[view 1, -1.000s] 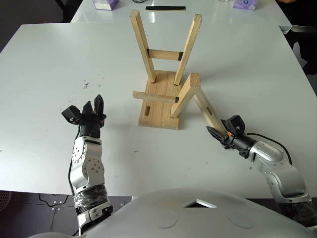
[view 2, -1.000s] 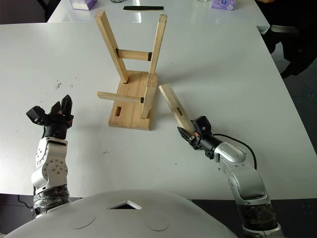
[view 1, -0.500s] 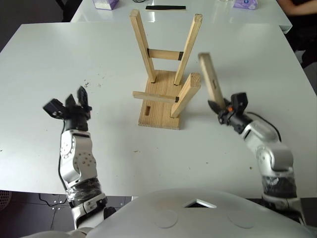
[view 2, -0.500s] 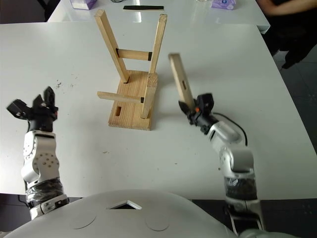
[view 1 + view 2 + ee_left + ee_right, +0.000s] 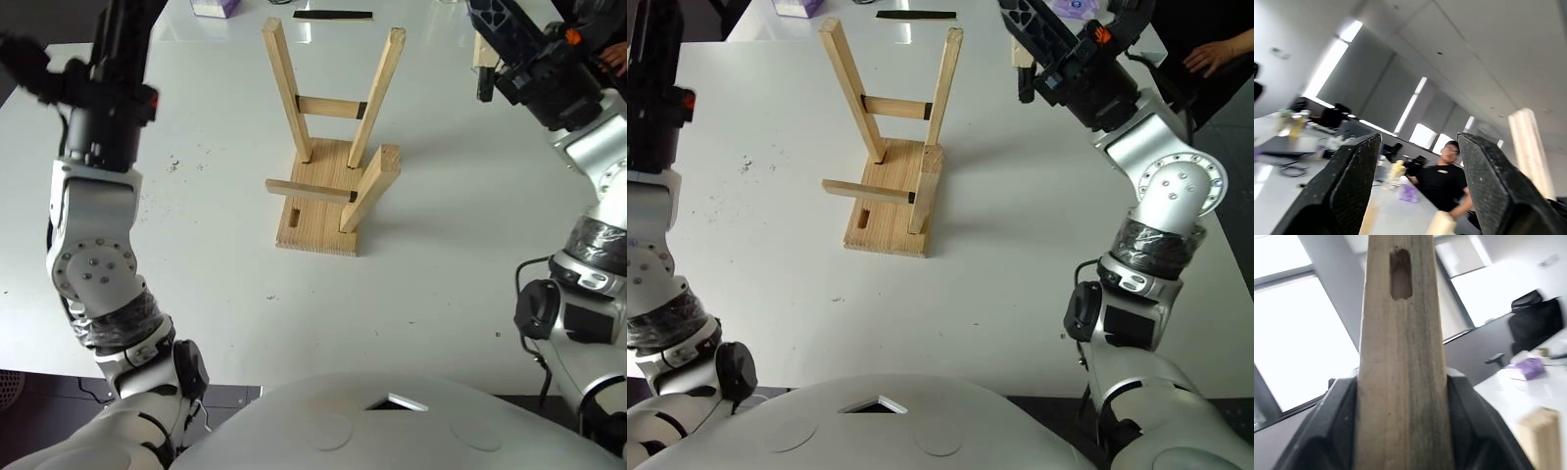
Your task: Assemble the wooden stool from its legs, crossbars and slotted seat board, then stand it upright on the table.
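My right end effector [image 5: 1050,54] is up high over the far right side of the tabletop [image 5: 196,255], clenched on a loose wooden leg [image 5: 1400,357]. In the right wrist view the leg runs straight up between my fingers [image 5: 1332,431], with a small cut slot [image 5: 1400,274] in the face turned to the camera. From the head views just a short pale piece of that leg shows beside the black fingers.

My left end effector [image 5: 1418,191] is lifted high on the left side, released, its two dark fingers [image 5: 1354,191] spread wide and pointing out into the room.

The seat board [image 5: 313,233] lies flat near the middle of the tabletop. Two legs [image 5: 286,88] stand in its far end, splaying apart toward the top, joined by a crossbar [image 5: 328,108]. A third leg [image 5: 367,191] rises from the near right part of the board, leaning, and a second crossbar [image 5: 306,191] sticks out from it toward the left with its free end in the air. One open slot [image 5: 295,215] shows in the board's near left part.
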